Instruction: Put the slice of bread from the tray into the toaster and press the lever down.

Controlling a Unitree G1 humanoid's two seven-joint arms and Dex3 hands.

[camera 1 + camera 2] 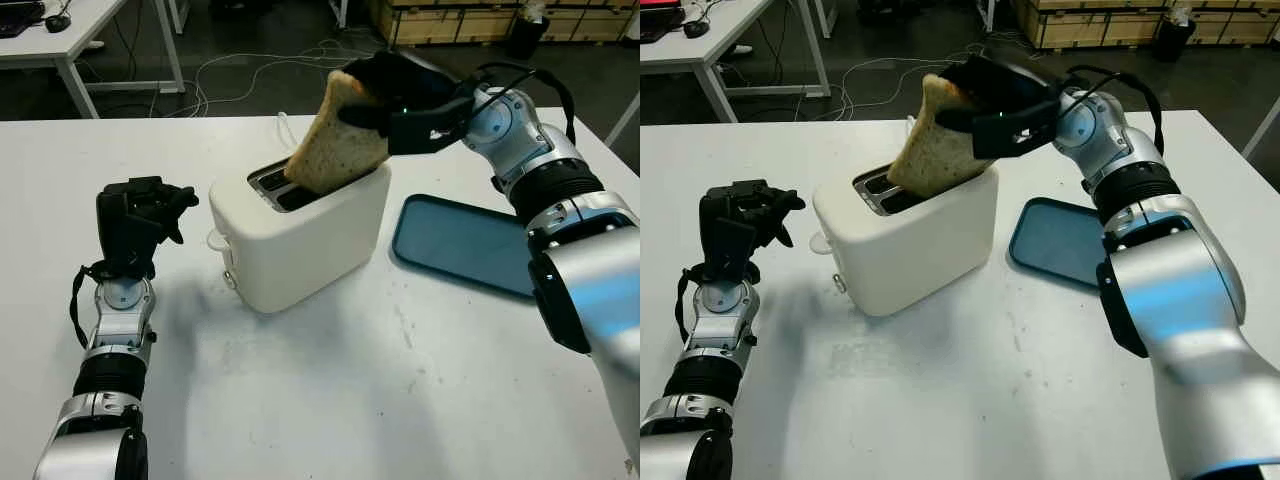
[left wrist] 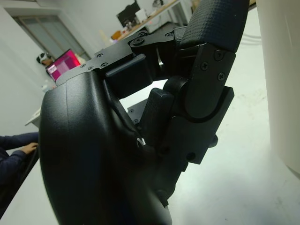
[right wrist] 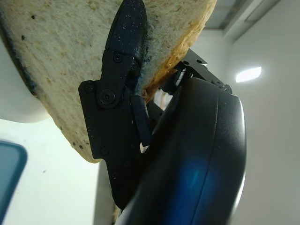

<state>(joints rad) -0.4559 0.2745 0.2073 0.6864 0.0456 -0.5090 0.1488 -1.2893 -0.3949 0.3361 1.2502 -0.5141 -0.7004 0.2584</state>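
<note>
Gripping the bread slice (image 1: pixel 335 140) tilted in the toaster (image 1: pixel 300 235) slot, the right hand (image 1: pixel 400 100) pinches it — left hand (image 1: pixel 135 220) curled, holding nothing.

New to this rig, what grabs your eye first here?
The slice of bread, tilted, its lower edge at the slot of the white toaster mid-table, gripped by the right hand. Next, the blue tray beside the toaster on the right-arm side. The left hand is curled, on the toaster's other side.

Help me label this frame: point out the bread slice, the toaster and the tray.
bread slice (image 1: pixel 335 140), left eye view, middle of its face.
toaster (image 1: pixel 310 235), left eye view, front wall.
tray (image 1: pixel 460 243), left eye view, bare floor.
</note>
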